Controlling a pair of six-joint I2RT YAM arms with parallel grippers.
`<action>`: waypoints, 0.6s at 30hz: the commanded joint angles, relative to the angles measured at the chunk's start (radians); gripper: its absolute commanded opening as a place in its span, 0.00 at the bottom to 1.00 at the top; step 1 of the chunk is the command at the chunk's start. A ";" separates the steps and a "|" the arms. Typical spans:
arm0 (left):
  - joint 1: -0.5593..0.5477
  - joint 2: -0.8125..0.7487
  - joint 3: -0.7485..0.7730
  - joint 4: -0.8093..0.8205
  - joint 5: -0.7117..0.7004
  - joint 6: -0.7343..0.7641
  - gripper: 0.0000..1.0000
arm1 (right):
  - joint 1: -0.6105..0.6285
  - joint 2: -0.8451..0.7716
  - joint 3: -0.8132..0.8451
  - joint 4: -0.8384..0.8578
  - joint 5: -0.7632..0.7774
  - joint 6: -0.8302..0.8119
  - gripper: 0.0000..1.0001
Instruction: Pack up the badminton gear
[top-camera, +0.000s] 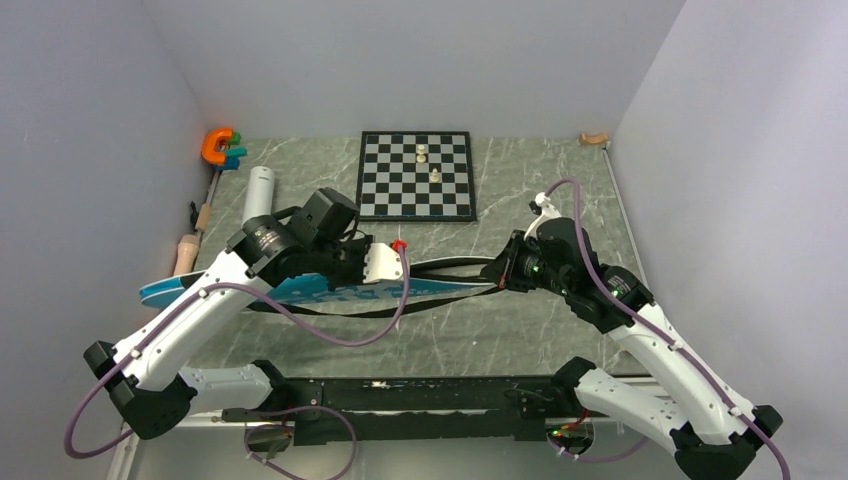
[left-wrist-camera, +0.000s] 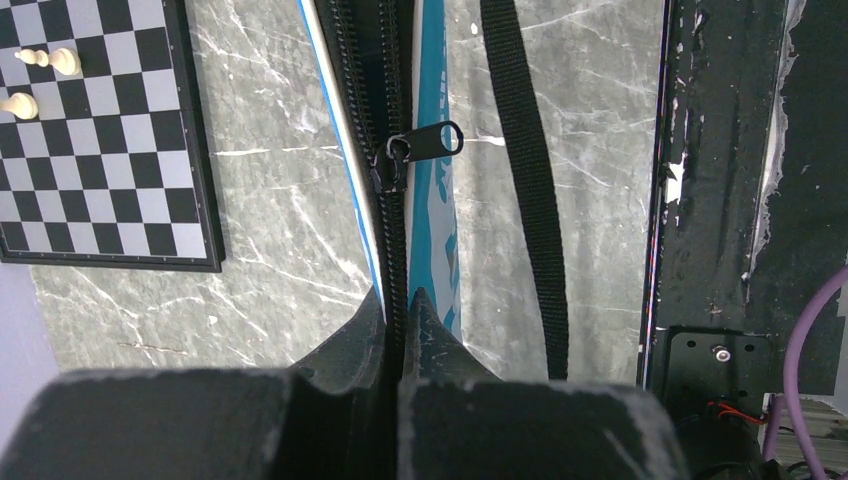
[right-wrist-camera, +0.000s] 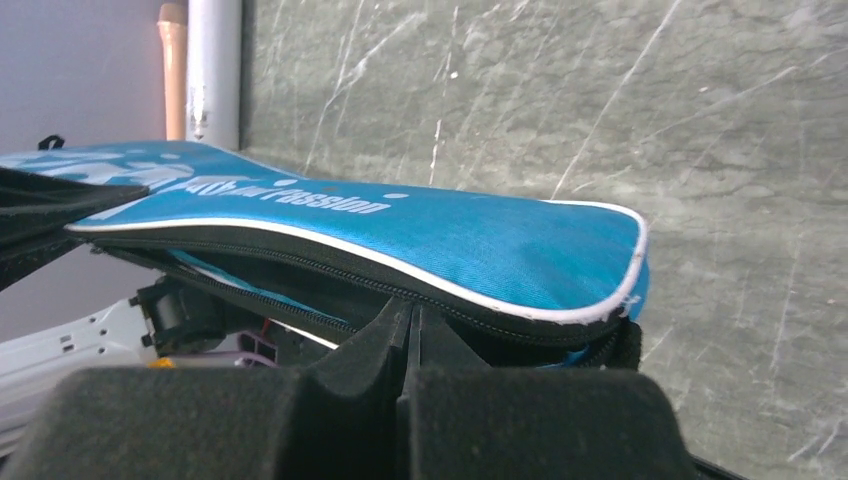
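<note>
The blue bag (top-camera: 330, 290) spans the bench (top-camera: 560, 210) between the arms. The left pincer (left-wrist-camera: 400, 300) is clenched on its zipper seam, and the right pincer (right-wrist-camera: 412, 312) is clenched on the lower edge of its narrow end. The zipper pull (left-wrist-camera: 425, 143) sits just ahead of the left fingertips, and the mouth gapes in the right wrist view. The white tube (top-camera: 258, 192) lies outside, far left. The right grip should likely hold the seam taut and straight, and the left take the pull itself rather than cloth, clear of the strap (left-wrist-camera: 525, 180) beside it.
</note>
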 joint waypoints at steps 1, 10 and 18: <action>0.004 -0.043 0.030 0.074 0.042 0.009 0.00 | -0.002 -0.009 -0.009 -0.013 0.115 -0.011 0.00; 0.008 -0.049 0.024 0.065 0.048 0.014 0.00 | -0.082 0.132 0.131 -0.017 0.115 -0.136 0.11; 0.012 -0.047 0.005 0.081 0.023 0.007 0.00 | -0.107 0.286 0.383 0.041 -0.147 -0.170 0.22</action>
